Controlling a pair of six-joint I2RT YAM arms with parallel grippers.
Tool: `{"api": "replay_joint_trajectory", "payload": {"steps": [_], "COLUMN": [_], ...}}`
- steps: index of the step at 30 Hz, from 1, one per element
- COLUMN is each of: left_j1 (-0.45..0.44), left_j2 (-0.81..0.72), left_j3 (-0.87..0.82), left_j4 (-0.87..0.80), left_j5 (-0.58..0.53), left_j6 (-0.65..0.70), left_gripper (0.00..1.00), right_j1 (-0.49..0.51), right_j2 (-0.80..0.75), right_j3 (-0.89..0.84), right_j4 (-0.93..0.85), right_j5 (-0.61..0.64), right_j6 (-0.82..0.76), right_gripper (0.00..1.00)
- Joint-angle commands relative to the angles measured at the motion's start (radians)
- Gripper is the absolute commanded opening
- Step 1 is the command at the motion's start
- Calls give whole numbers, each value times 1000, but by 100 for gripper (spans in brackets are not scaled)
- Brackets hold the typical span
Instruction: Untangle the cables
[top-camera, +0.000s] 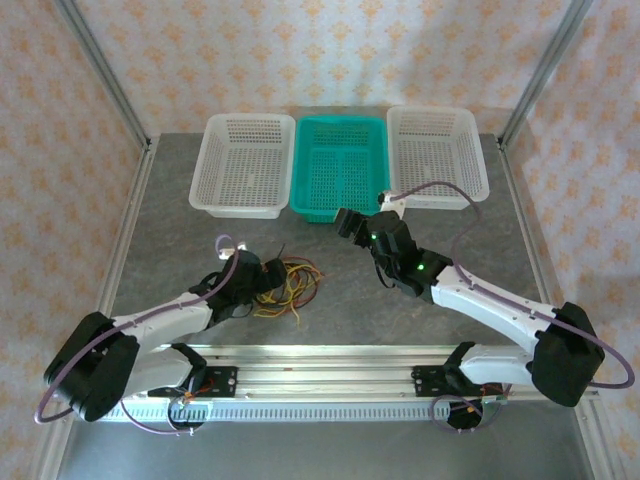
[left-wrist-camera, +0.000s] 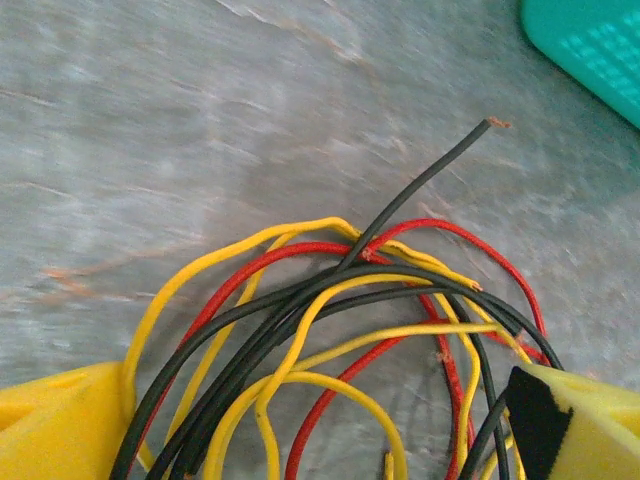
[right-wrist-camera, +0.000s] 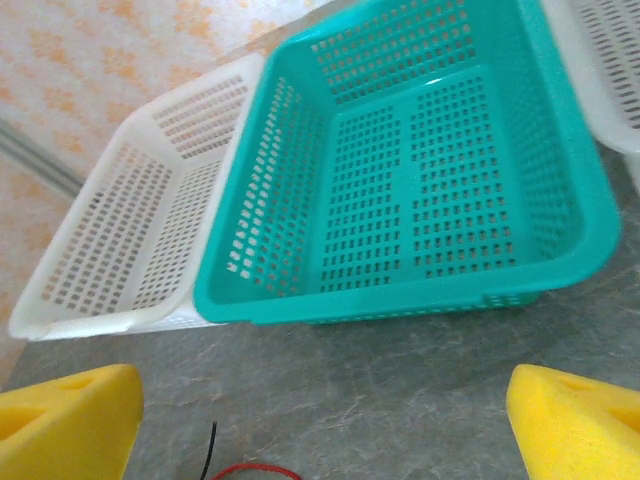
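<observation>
Presently the cables (top-camera: 287, 284), a loose tangle of red, yellow and black strands, lie on the left half of the grey desk (top-camera: 340, 315), near the front rail and well apart from the three baskets along the far edge. The left end effector (top-camera: 262, 280) sits low at the left side of the tangle; the overhead view does not settle whether it is touching the strands or just above them. In the left wrist view, the left end effector (left-wrist-camera: 320, 435) is released. Its yellow pads (left-wrist-camera: 60, 430) stand wide apart at the bottom corners, and the cable loops cross the gap between them with none clamped. One black cable (left-wrist-camera: 430, 180) rises out of the bundle toward the upper right and ends in a bare copper tip. A corner of the green basket (left-wrist-camera: 590, 50) shows beyond it. The right end effector (top-camera: 350, 222) is apart from the tangle, just in front of the green basket. That basket stands between the left white basket (top-camera: 245, 165) and the right white basket (top-camera: 437, 150), the three set close side by side. In the right wrist view, the right end effector (right-wrist-camera: 320, 420) is likewise released, with its pads (right-wrist-camera: 65, 420) wide apart over the desk and grasping nothing. A black strand end (right-wrist-camera: 210, 450) and part of a red loop show at the bottom edge between the pads.
</observation>
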Motion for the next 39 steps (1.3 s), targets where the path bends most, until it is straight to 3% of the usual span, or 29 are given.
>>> {"api": "replay_joint_trajectory", "payload": {"steps": [1,5,10,16,20,24,30,39], "left_j1": [-56,-130,-213,-259,-259,-260,-258,-258], "left_j2": [47,119,205,278,251,209,166,166], "left_j3": [38,107,176,228,263,324,363,313], "left_j4": [110,163,228,264,143,-42,-137,3], "left_j5": [49,68,100,129,43,-74,-158,-44], "left_j6": [-61,-83,-95,-61,16,134,258,329], "left_gripper": [95,95,95,96,96,99,99,100], "right_j1": [4,-4,-27,-83,-93,-62,57,125], "right_j2": [-53,-68,-116,-158,-139,-138,-128,-59], "right_j3": [6,-17,-60,-85,-55,-53,-90,-104], "right_j4": [-66,-133,-186,-273,-422,-556,-504,-404], "right_j5": [139,221,226,89,6,2,-68,-166], "right_j6": [81,163,200,180,214,355,527,614], "right_gripper": [94,94,93,87,82,77,71,56]}}
